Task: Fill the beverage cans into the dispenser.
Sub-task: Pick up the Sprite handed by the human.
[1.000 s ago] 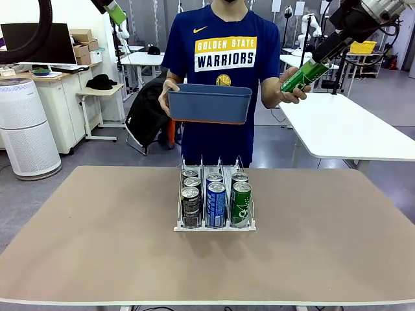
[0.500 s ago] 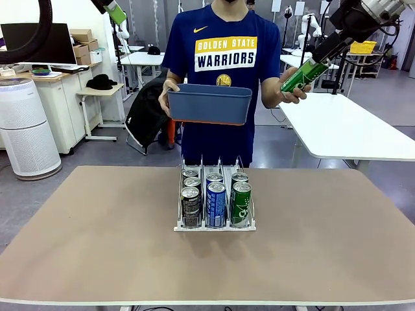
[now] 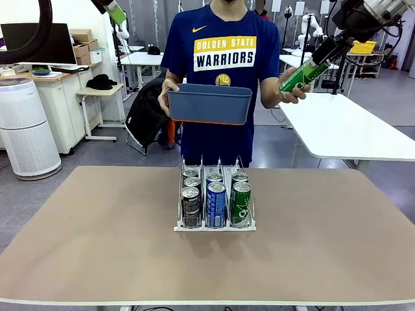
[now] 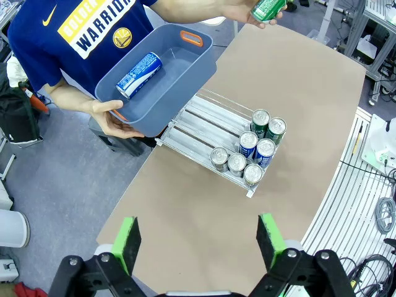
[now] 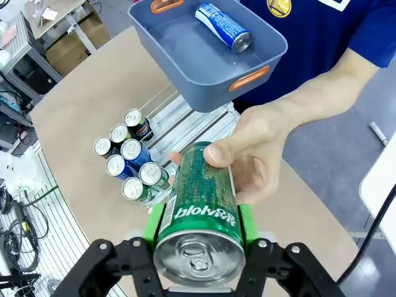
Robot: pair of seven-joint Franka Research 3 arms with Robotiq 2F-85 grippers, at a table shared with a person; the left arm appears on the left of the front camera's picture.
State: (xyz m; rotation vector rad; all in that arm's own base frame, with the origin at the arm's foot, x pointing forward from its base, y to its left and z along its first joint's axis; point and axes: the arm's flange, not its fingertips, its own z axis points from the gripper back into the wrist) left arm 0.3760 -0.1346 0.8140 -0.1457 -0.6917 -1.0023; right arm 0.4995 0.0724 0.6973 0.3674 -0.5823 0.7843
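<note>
A green beverage can (image 5: pixel 201 213) sits between the green pads of my right gripper (image 5: pixel 199 228), which is shut on its top end. The person's hand (image 5: pixel 250 154) still holds its lower part. In the front view this can (image 3: pixel 302 76) hangs high at the right, beyond the table's far edge, with the right gripper (image 3: pixel 316 62) above it. The dispenser (image 3: pixel 214 223) stands mid-table with several black, blue and green cans in its three lanes. My left gripper (image 4: pixel 198 241) is open high above the table, nothing between its fingers. A blue can (image 5: pixel 224 26) lies in the tub.
With the other hand the person holds a dark blue tub (image 3: pixel 209 103) over the table's far edge, behind the dispenser (image 4: pixel 204 127). A white table (image 3: pixel 343 126) stands at the right behind. The brown tabletop (image 3: pixel 97 240) is bare around the dispenser.
My right gripper's jaws have closed onto the green can that the person holds up. The can, the tub and the left arm have stayed where they were.
</note>
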